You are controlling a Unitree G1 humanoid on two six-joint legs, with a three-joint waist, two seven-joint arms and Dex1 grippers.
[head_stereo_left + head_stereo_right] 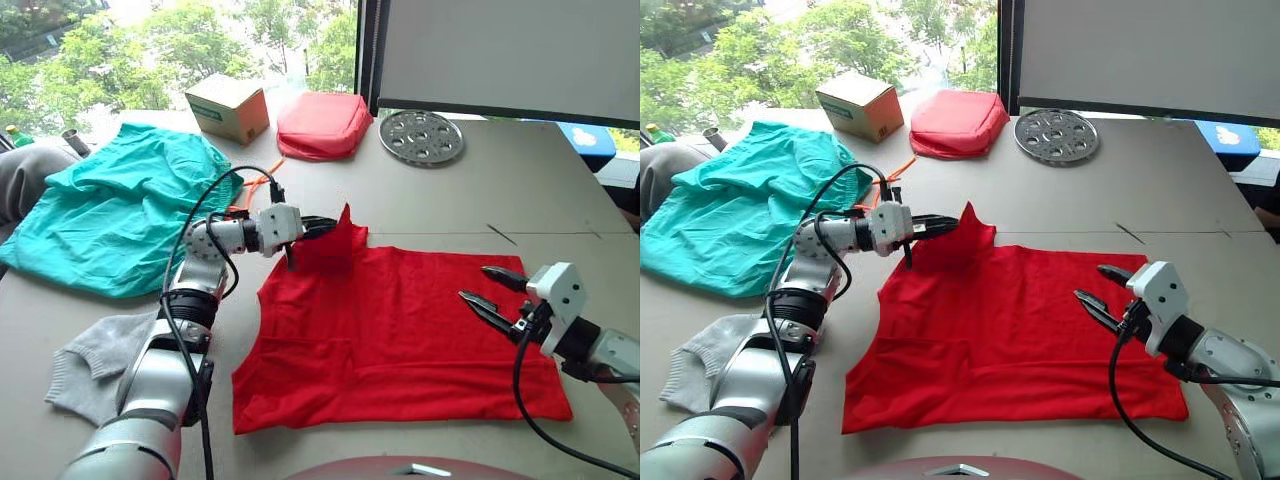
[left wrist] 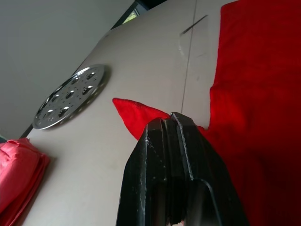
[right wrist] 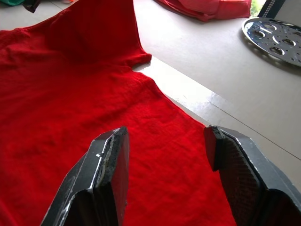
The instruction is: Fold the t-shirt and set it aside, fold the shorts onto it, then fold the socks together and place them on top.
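Observation:
The red t-shirt (image 1: 400,330) lies spread on the grey table, partly folded. My left gripper (image 1: 322,228) is shut on the t-shirt's far left sleeve and holds it lifted into a peak (image 2: 136,113). My right gripper (image 1: 490,292) hovers open just above the t-shirt's right edge, with nothing between its fingers (image 3: 113,174). The teal shorts (image 1: 120,210) lie crumpled at the far left, their orange drawstring (image 1: 255,185) trailing toward the middle. A grey sock (image 1: 95,365) lies at the near left beside my left arm.
A cardboard box (image 1: 228,107), a red padded pouch (image 1: 323,124) and a perforated metal disc (image 1: 421,137) sit along the far edge. A light grey window blind hangs behind the disc. Bare table (image 1: 540,190) lies beyond the shirt on the right.

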